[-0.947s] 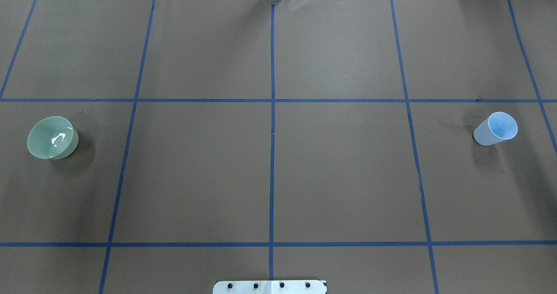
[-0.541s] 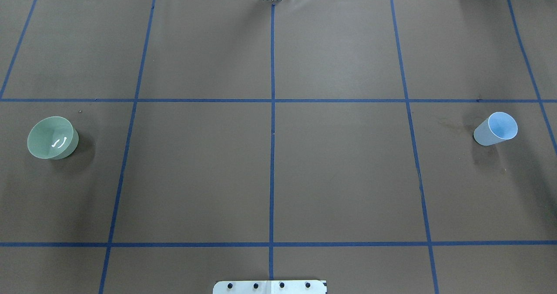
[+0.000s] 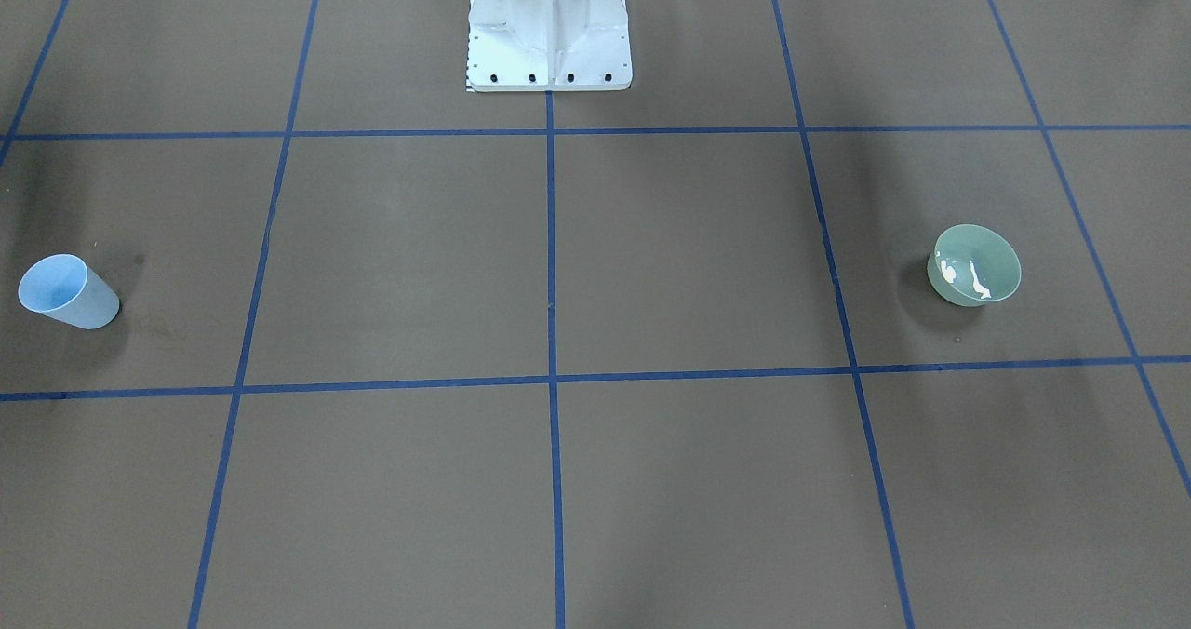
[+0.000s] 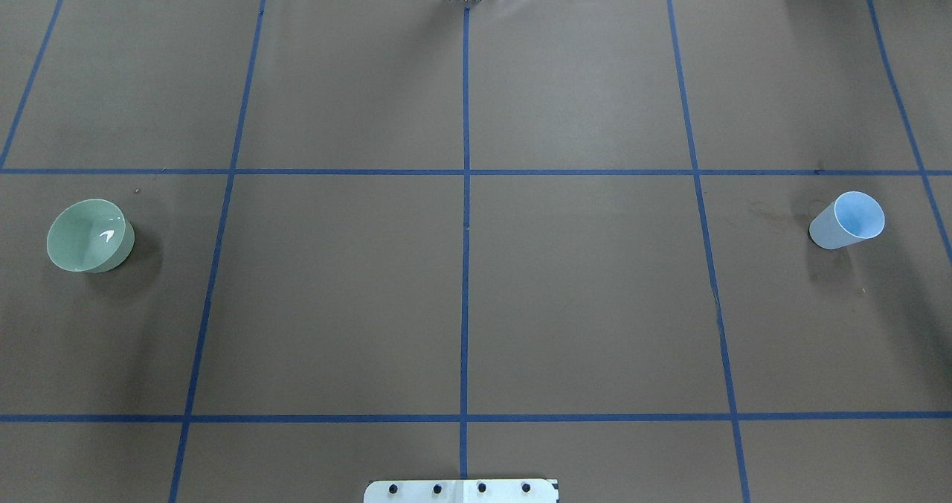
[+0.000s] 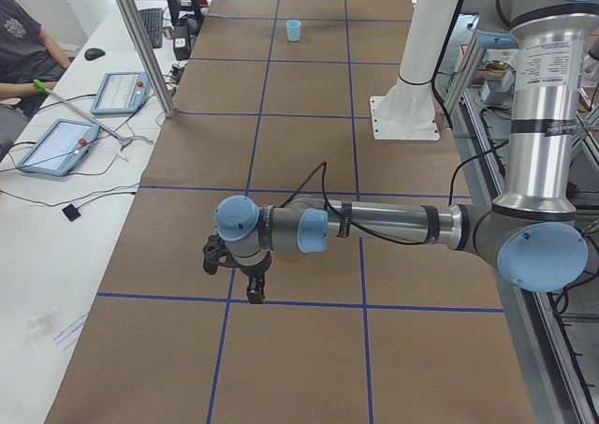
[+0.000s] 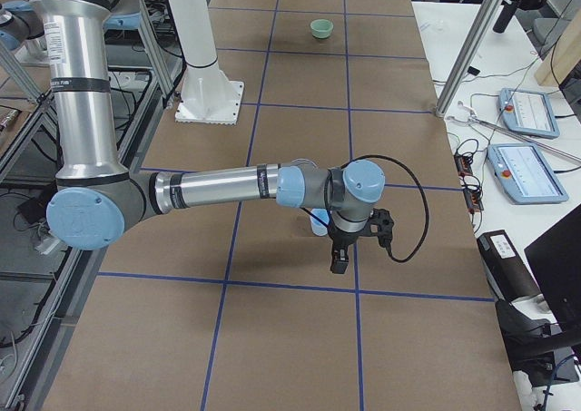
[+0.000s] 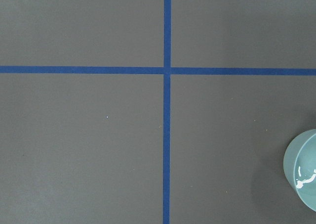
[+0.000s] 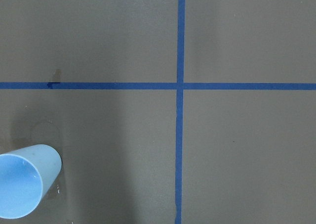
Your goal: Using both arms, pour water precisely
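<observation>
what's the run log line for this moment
bowl: robot's left, upright, water glints inside | cup: robot's right, upright, unheld | left arm, right arm: aloft, touching neither

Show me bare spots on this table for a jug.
The whole middle between the green bowl and the blue cup is bare, out from the white base plate. Crowded only at both ends, beside bowl and cup.

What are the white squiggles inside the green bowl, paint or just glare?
Glare, most likely: in the front-facing view the green bowl shows whitish streaks on the water; overhead there is one small crescent; in the left wrist view, a glint at the frame's edge. The shapes differ between views, as reflections do.
</observation>
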